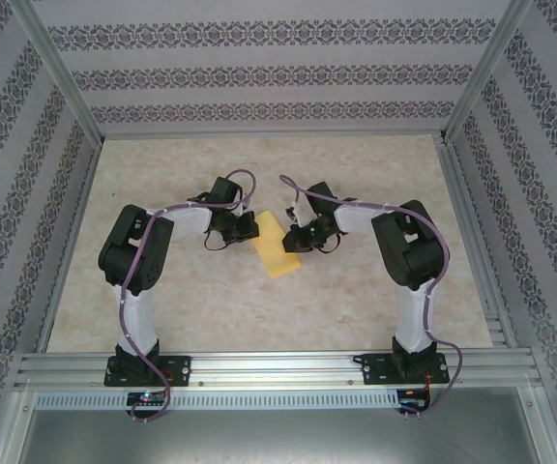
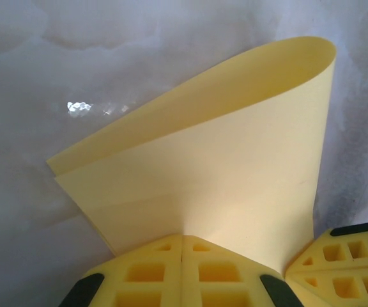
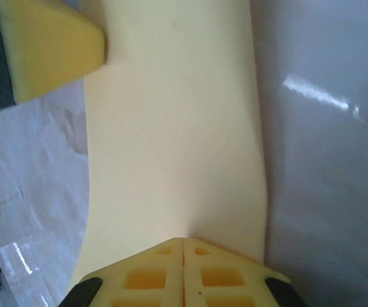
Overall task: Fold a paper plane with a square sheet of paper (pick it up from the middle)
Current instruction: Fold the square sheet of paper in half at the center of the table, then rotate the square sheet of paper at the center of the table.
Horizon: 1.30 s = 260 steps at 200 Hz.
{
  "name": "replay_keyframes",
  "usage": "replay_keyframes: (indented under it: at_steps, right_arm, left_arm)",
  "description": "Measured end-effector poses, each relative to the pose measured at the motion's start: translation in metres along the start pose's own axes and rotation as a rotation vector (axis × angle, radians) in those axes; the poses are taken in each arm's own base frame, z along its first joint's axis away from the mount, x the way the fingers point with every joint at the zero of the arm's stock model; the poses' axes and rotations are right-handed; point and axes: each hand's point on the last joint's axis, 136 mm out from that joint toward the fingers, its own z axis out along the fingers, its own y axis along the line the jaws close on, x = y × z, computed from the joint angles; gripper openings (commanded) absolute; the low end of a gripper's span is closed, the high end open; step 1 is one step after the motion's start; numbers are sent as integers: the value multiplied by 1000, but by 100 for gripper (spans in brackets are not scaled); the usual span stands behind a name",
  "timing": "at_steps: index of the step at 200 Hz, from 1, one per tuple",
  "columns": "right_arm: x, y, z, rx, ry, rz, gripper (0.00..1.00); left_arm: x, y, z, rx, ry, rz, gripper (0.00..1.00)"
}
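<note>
With only the left pair pinching one thin sheet, an uneven pull could tear it or slip the layers out of line (the bend is soft, not creased). The left fingers point(image 2: 145, 275) are clenched on the sheet of paper point(image 2: 235, 179), and the right fingers point(image 3: 145, 278) are shut, sliding over it. The matte yellow sheet sits mid-desk point(image 1: 162, 309), left arm at its 10 o'clock, right at 2. It is doubled over, its rounded bend toward 1 o'clock in the left wrist view.
</note>
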Motion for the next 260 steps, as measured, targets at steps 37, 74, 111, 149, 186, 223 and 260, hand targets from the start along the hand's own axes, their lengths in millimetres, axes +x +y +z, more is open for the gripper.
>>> replay_keyframes:
  at_steps: [37,74,111,149,186,223,260]
  right_arm:
    - [17,-6,-9,6,-16,27,8]
    - [24,-9,-13,6,-40,43,8]
    - [27,-10,-15,9,-63,63,8]
    - [35,-11,-17,10,-88,90,9]
    - [40,-11,-20,18,-101,114,9]
    - [41,-12,-20,20,-121,130,9]
    - [45,-12,-22,36,-139,128,8]
  left_arm:
    - [0,0,0,0,0,0,4]
    - [0,0,0,1,0,0,3]
    - [0,-1,0,3,1,1,4]
    - [1,-2,1,19,5,3,3]
    - [3,-5,2,27,7,10,3]
    - [3,-5,2,29,8,14,3]
    - [4,-6,3,38,7,18,3]
